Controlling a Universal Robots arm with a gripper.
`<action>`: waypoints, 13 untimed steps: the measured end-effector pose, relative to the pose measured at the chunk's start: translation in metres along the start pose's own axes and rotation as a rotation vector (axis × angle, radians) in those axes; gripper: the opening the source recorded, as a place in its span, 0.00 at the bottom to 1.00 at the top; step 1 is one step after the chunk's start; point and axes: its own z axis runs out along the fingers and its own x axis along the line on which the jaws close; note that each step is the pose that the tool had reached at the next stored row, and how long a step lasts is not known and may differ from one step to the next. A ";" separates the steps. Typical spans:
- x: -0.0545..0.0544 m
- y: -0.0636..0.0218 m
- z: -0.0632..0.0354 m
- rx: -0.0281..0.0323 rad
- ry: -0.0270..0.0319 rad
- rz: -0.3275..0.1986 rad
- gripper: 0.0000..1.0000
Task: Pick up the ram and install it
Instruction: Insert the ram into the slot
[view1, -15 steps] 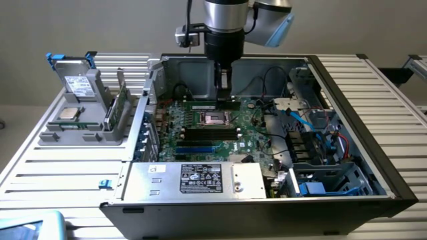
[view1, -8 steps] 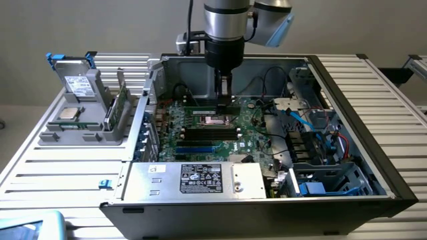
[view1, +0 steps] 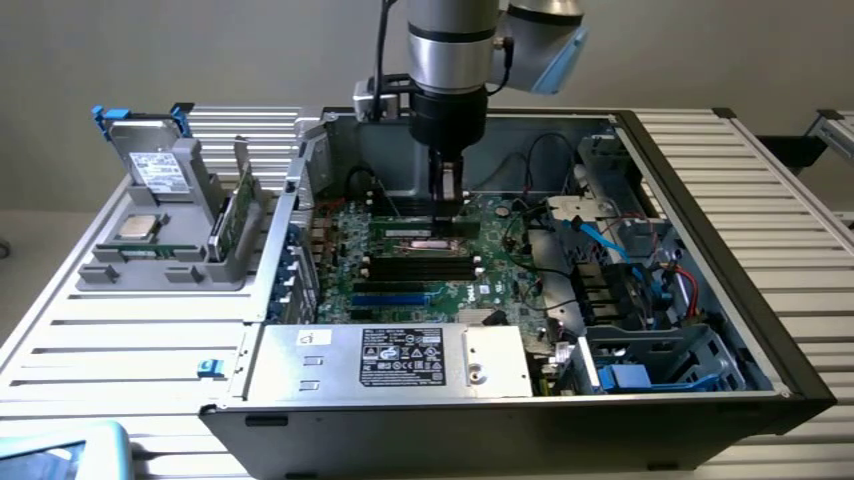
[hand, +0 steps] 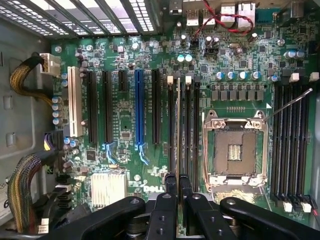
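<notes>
Hand (hand: 177, 181) is clamping the ram (hand: 178, 125) edge-on over the mobo (hand: 125, 130); tilt while pressing risks jamming/cracking it.

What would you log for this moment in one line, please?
claw shut on ram | ram over memory slots beside empty processor socket | seating unclear

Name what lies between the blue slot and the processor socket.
In the wrist view: one black slot, then memory slots, with the ram edge-on among them, gripped by the fingers.
</notes>
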 end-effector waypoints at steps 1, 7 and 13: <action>0.000 0.0000 0.0011 -0.0008 0.0016 0.000 0.14; 0.000 0.0000 0.0029 -0.0028 0.0073 0.000 0.14; 0.000 0.0000 0.0030 -0.0028 0.0074 0.000 0.14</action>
